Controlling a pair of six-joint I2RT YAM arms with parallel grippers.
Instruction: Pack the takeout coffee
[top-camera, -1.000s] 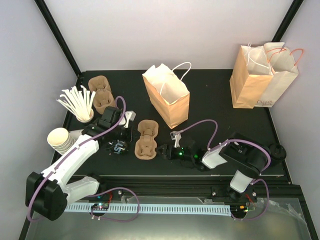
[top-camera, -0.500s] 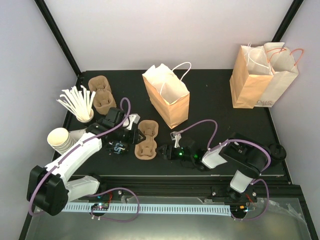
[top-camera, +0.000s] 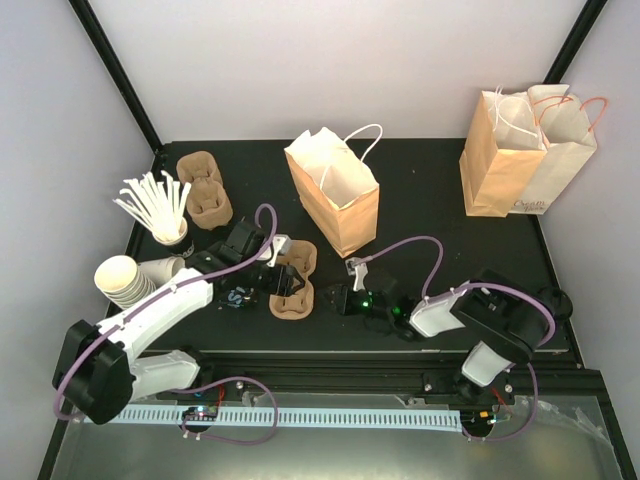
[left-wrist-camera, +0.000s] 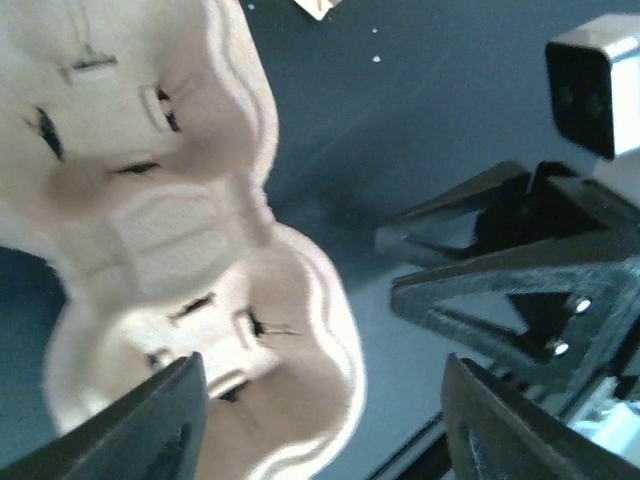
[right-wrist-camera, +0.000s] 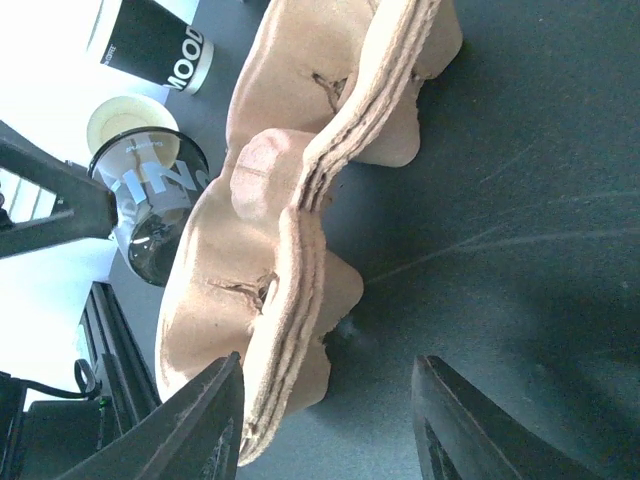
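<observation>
Tabletop (top-camera: 430, 205), matte black between pale walls (top-camera: 300, 60), bears the takeout coffee (top-camera: 237, 297).

Bright overhead light, soft shadows. The left wrist view is blurred, its pulp carrier (left-wrist-camera: 170, 230) washed pale. Glare glints on the takeout coffee (right-wrist-camera: 152, 205).

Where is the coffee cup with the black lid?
In the top view, the lidded coffee cup sits left of centre, just left of the nearer brown cup carrier.

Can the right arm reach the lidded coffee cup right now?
Probably not directly. The brown cup carrier sits between the right gripper and the coffee cup, and the left gripper hangs over it.
</observation>
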